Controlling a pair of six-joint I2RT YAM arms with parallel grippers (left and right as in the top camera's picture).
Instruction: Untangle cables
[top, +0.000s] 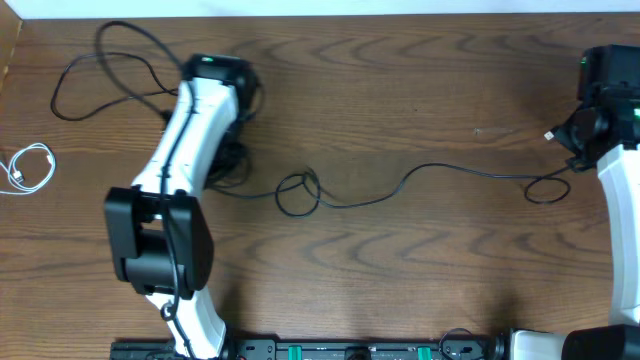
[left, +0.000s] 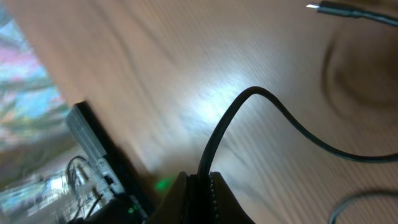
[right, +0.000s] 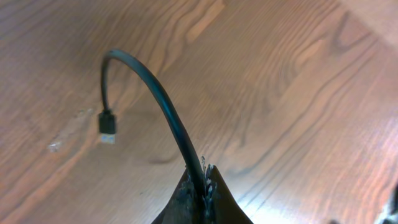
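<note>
Left gripper (left: 202, 186), 10 o'clock: jaws clamped on a black cable (left: 231, 113); you cannot tell which one. Right gripper (right: 200, 180), 3 o'clock: jaws clamped on the long black cable (top: 430, 172) just behind its plug (right: 107, 126).

That cable runs to a small loop (top: 298, 192) near centre. Second black cable (top: 100, 55) sprawls at 11 o'clock. White cable (top: 28, 167) lies coiled apart at 9 o'clock.

Risk: pull the ends apart and the loop likely cinches into a knot. The grip near the plug may also slip.

Robotics lab bench is being indicated: white-and-black left arm (top: 190, 130) and right arm (top: 625, 200) are being seen mounted at a wood-grain table (top: 420, 270), black equipment rail (top: 350, 350) with green connectors being seen along its near edge.
</note>
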